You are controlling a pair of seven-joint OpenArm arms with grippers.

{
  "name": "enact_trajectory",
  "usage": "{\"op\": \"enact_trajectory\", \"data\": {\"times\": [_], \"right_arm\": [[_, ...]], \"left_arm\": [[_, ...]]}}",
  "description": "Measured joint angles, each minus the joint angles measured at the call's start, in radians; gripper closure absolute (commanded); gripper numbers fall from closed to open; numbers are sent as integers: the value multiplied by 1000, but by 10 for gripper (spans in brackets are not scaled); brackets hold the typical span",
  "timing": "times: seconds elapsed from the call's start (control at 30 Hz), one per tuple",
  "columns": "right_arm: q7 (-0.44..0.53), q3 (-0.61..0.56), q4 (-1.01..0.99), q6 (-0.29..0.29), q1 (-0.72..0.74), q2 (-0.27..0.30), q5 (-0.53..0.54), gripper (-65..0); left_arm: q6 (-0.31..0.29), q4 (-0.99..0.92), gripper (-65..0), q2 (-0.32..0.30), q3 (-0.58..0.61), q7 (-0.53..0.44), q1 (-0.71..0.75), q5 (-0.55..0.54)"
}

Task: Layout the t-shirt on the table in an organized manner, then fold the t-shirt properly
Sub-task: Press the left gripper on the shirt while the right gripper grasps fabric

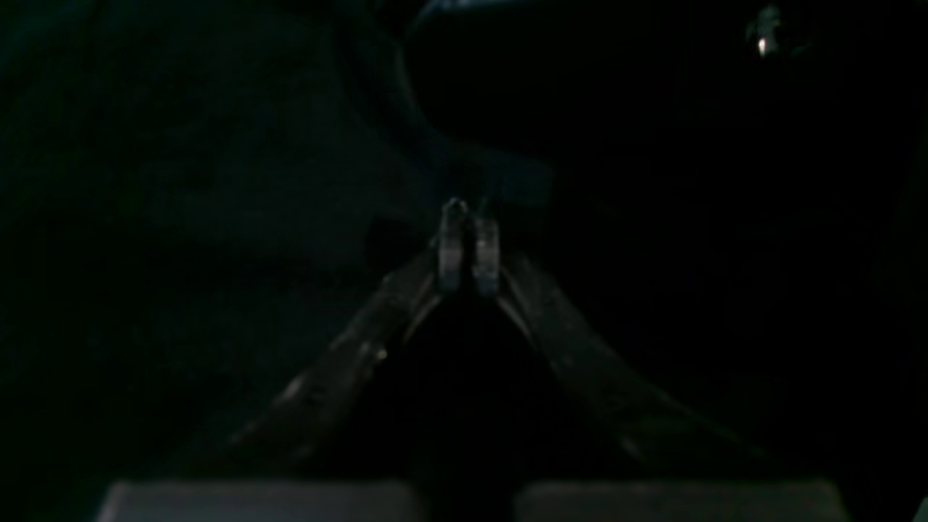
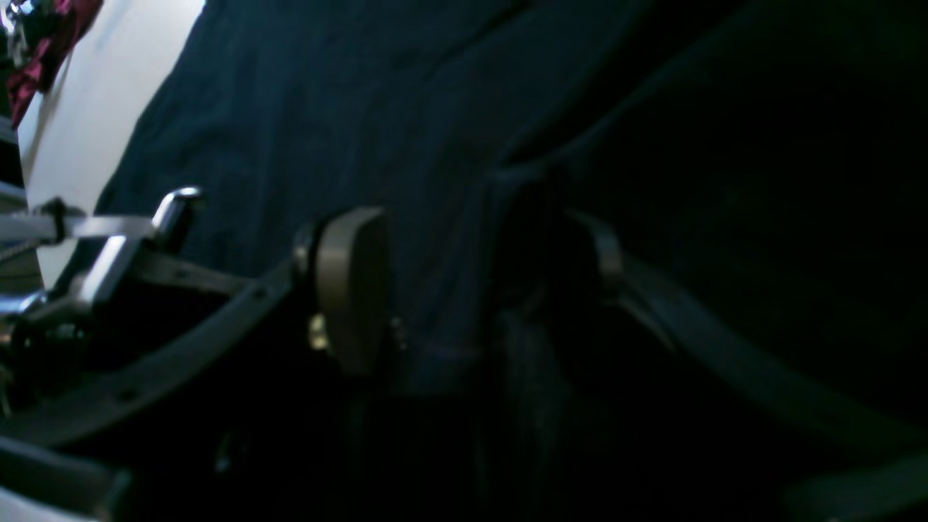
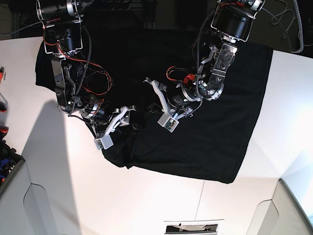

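Note:
The black t-shirt [image 3: 220,137] lies spread on the white table [image 3: 63,196], back side up with no print showing. My right gripper [image 3: 117,126] is low over the shirt's edge on the left of the base view. In the right wrist view it [image 2: 475,272] is open, with a raised fold of the t-shirt [image 2: 290,109] standing between its pads [image 2: 351,290]. My left gripper [image 3: 164,110] is over the middle of the shirt. The dark left wrist view shows it [image 1: 467,246] shut, tips together on dark cloth; whether cloth is pinched is hidden.
Red-handled things [image 3: 2,105] and a bin [image 3: 7,166] sit at the base view's left edge. A small flat item [image 3: 190,227] lies at the table's near edge. Red cloth [image 2: 43,36] shows beyond the table in the right wrist view.

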Motion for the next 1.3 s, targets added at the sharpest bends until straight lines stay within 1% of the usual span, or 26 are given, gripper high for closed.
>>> {"op": "enact_trajectory", "data": {"times": [0.2,0.23,0.3,0.37,0.47,0.57,0.7,0.77,1.03,1.07,1.2,1.3], "right_arm": [[6,164,135,0,9,0,-1,-349],[8,191,137,0,21,2,-15,-349],[6,229,130,-17,38,11,-83,-349],[8,256,106,-29,40,12,-103,-349],[4,255,35,-31,40,14,-103,-349],[10,219,-36,-31,40,9,-99,-349],[71,175,-86,-31,40,9,-101,-349],[71,162,-86,-31,40,8,-101,-349],[72,155,-86,-31,40,-50,-101,-343],[72,155,-86,-31,40,-55,-101,-318],[84,154,-86,-31,40,-58,-100,-146],[91,154,-86,-30,40,-57,-100,-40]], "left_arm": [[0,0,0,0,0,1,0,0],[0,0,0,0,0,0,0,0],[0,0,0,0,0,2,0,-1],[-1,0,0,0,0,5,0,0],[-1,0,0,0,0,4,0,0],[-1,0,0,0,0,3,0,0],[-1,0,0,0,1,3,0,0],[-1,0,0,0,1,3,0,0],[-1,0,0,0,1,3,0,0],[-1,0,0,0,1,3,0,-1],[-1,0,0,0,1,4,0,-1],[-1,0,0,0,1,4,0,0]]}}
